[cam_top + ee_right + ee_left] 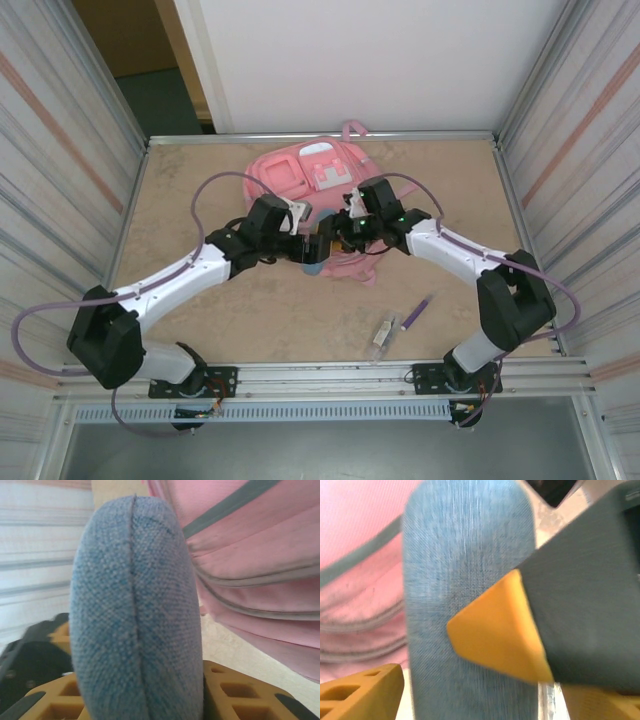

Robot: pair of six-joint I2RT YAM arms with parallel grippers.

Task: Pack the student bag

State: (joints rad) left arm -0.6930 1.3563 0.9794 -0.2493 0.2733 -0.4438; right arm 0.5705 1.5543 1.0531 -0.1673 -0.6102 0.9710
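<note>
Views from above and from both wrists. The student bag (310, 175), pink with pale patches, lies flat at the far middle of the tabletop (250, 310), its straps towards the back wall. Both arms reach inward and meet at the bag's near edge, where a blue fabric pouch (312, 267) is held in the air between them, over the bag's near part.

Left wrist view: the pouch (465, 555) is upright between the fingers of the left tool (470, 700). This tool is spread, with a thin pale gap showing between each orange finger and the cloth. A grey finger of the other arm lies against the pouch's face with its orange pad (495, 635). The bag (355, 555) fills the left background.

Right wrist view: the right tool (140, 695) pinches the pouch (135, 605), whose seam runs up its rounded edge. The orange fingers meet the cloth on both sides. The bag (260, 555) lies to the right, close behind.

Near the right arm's base, well apart from the bag, a purple pen (417, 313) and a clear tube-shaped item (382, 337) lie on the tabletop.
</note>
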